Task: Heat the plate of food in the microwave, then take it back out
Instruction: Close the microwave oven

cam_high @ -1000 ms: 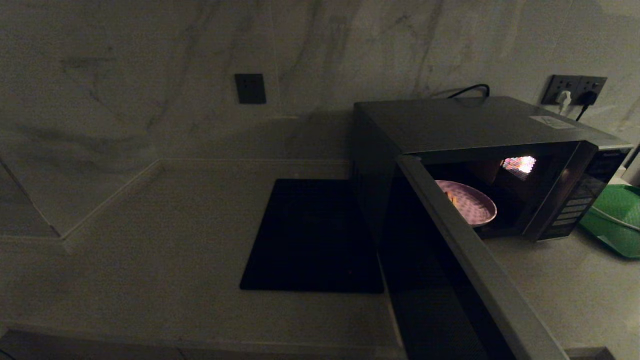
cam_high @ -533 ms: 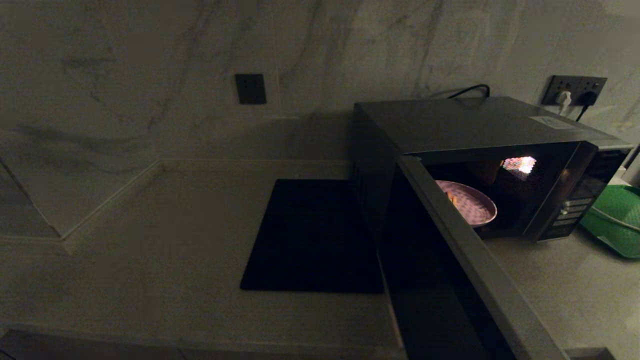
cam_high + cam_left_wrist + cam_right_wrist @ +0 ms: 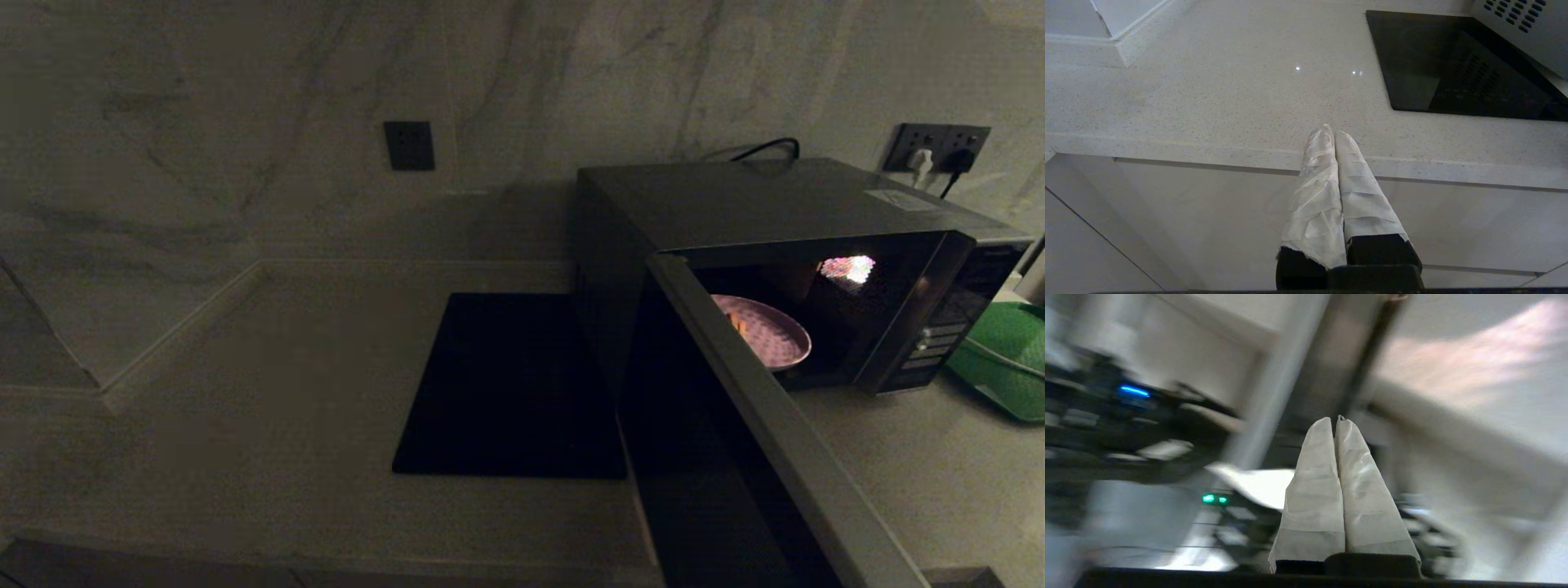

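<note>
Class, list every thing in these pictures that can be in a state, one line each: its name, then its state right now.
microwave: door swung wide open, inside lit.
plate of food: sitting inside the microwave, untouched.
wall socket: plugs in it.
left gripper: shut, empty, by the counter edge.
right gripper: shut, empty.

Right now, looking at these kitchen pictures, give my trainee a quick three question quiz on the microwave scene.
1. True or false: the microwave door is shut.
2. Where is the plate of food? A) on the black mat B) inside the microwave C) on the green tray
3. Fill in: both the left pincer and the right pincer are ____.

Key: 1 false. 2 B. 3 shut.
</note>
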`<state>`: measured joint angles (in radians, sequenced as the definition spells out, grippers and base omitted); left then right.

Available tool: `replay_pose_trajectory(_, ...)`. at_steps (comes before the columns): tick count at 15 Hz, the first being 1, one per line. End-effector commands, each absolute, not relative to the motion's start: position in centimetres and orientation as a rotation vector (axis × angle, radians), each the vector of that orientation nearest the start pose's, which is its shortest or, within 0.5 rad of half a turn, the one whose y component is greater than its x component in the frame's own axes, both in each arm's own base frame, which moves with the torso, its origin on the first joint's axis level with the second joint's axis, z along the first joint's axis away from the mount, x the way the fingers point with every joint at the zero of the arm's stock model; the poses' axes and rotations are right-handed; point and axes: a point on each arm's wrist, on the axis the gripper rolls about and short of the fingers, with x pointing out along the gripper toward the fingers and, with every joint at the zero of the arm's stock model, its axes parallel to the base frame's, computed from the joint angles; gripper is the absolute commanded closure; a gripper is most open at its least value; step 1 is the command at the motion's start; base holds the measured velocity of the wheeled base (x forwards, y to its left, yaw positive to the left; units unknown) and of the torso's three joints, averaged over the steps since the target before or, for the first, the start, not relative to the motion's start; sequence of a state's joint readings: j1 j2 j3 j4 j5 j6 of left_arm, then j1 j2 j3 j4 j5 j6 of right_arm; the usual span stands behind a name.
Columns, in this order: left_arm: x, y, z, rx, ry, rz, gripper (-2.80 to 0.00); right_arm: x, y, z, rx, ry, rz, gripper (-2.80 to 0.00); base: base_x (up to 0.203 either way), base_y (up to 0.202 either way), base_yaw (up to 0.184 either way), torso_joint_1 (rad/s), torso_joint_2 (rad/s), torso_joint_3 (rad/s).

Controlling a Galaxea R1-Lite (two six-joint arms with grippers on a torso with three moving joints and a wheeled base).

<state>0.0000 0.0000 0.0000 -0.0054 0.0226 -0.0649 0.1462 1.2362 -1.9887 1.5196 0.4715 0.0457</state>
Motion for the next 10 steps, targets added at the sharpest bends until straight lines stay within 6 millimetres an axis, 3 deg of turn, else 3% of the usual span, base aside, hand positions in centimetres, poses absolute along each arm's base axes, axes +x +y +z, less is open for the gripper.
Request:
replay_pose_trajectory(1, -2.3, 0.1, 7.6, -0.066, -0.008, 0.023, 0.00, 5.6, 1.7, 38.6, 0.089, 0.803, 0.518, 0.00, 0.000, 0.000, 0.000, 0.000, 0.00, 0.000)
replay_pose_trajectory(5, -2.3, 0.1, 7.6, -0.066, -0.010, 0.023, 0.00, 10.3, 3.0, 39.0, 0.170, 0.760, 0.455, 0.00, 0.000, 0.000, 0.000, 0.000, 0.00, 0.000)
replay_pose_trajectory(10, -2.3, 0.1, 7.6, -0.066, -0.008, 0.023, 0.00, 13.5, 7.7, 38.1, 0.184, 0.797, 0.547, 0.00, 0.000, 0.000, 0.000, 0.000, 0.00, 0.000)
